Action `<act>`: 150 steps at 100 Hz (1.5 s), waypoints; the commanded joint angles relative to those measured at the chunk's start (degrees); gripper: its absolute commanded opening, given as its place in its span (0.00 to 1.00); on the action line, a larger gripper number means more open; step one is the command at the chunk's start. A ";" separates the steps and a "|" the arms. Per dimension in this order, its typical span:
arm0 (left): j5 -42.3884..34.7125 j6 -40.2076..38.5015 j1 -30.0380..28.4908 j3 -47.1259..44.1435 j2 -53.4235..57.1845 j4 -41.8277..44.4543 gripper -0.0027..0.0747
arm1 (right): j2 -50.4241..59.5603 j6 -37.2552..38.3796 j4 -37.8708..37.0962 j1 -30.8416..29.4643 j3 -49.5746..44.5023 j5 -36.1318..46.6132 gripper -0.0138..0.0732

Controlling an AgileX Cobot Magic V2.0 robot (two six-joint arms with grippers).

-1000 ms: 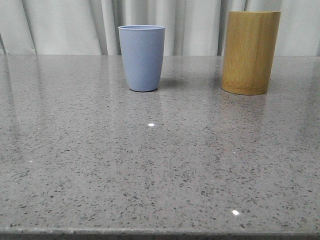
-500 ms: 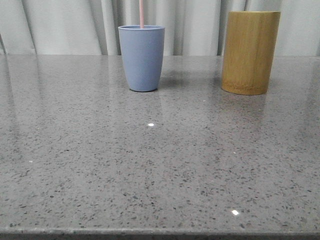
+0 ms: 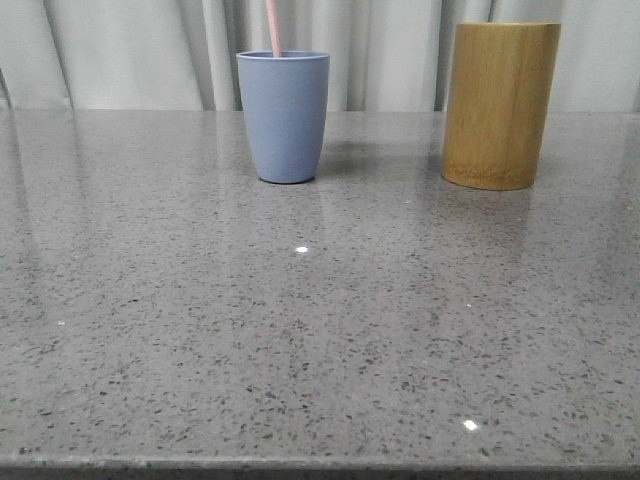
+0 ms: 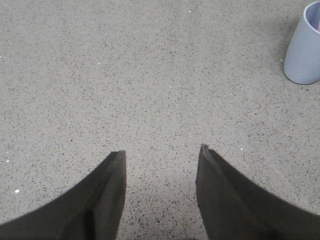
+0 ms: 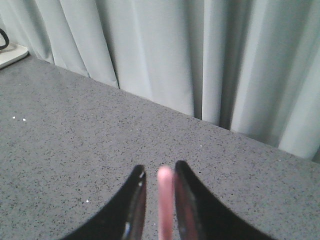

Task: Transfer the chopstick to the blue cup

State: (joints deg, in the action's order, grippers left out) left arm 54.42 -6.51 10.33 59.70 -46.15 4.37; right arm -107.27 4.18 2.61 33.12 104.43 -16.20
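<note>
The blue cup [image 3: 284,115] stands upright at the back of the table, left of centre. A pale pink chopstick [image 3: 273,28] rises out of it, its top leaning a little to the left and running out of the frame. In the right wrist view the chopstick [image 5: 165,200] stands between the fingers of my right gripper [image 5: 159,171]. It lies against one finger, with a gap to the other, so the jaws stand slightly open. My left gripper [image 4: 161,152] is open and empty over bare table, with the blue cup [image 4: 305,50] off to one side.
A taller yellow-brown bamboo holder [image 3: 500,105] stands to the right of the blue cup. The grey speckled table [image 3: 320,330] ends at pale curtains [image 3: 130,50] behind. No arm shows in the front view.
One second ago no chopstick showed above the blue cup. Half a second ago it stood upright in the cup. Now its top leans to the left.
</note>
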 commanded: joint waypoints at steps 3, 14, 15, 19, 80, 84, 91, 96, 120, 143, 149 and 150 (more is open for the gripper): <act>-3.63 -0.45 -0.09 1.33 0.29 0.30 0.45 | 3.34 -0.37 0.01 -0.03 2.07 3.94 0.47; -3.72 -0.45 -0.09 1.33 0.29 0.30 0.45 | 3.39 -0.37 0.01 -0.03 2.07 3.88 0.46; -3.72 -0.45 -0.09 1.33 0.29 0.30 0.45 | 3.39 -0.37 0.01 -0.03 2.07 3.81 0.46; -3.72 -0.45 -0.09 1.33 0.29 0.35 0.45 | 3.47 -0.37 0.01 -0.03 2.07 3.53 0.46; -6.89 -0.45 -0.09 1.33 0.29 1.62 0.45 | 16.39 -0.10 -1.73 -13.46 -3.21 -12.60 0.46; -7.00 -0.58 -0.09 1.33 0.29 1.62 0.45 | 18.13 -0.10 -2.61 -14.56 -4.66 -12.67 0.46; -7.00 -0.66 -0.09 1.33 0.29 1.62 0.45 | 21.29 -0.10 -3.18 -16.26 -7.95 -12.62 0.46; -7.24 -0.80 -0.09 1.33 0.29 1.62 0.45 | 24.01 -0.10 -3.47 -17.42 -10.82 -12.48 0.46; -8.24 -0.80 -0.09 1.33 0.29 1.27 0.45 | 35.86 -0.10 -5.03 -22.59 -24.20 -9.51 0.46; -8.28 -0.80 -0.09 1.33 0.29 1.27 0.45 | 44.83 -0.10 -5.79 -24.85 -33.17 -8.76 0.46; -8.28 -0.80 -0.09 1.33 0.29 1.27 0.44 | 47.03 -0.10 -5.94 -24.85 -34.97 -8.76 0.45; -8.28 -0.80 -0.09 1.33 0.29 1.27 0.43 | 47.50 -0.10 -5.95 -24.85 -35.43 -8.70 0.44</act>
State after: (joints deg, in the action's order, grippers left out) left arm 50.69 -6.51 10.33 59.70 -46.15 5.57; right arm -64.32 4.29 -2.26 8.71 70.00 -29.65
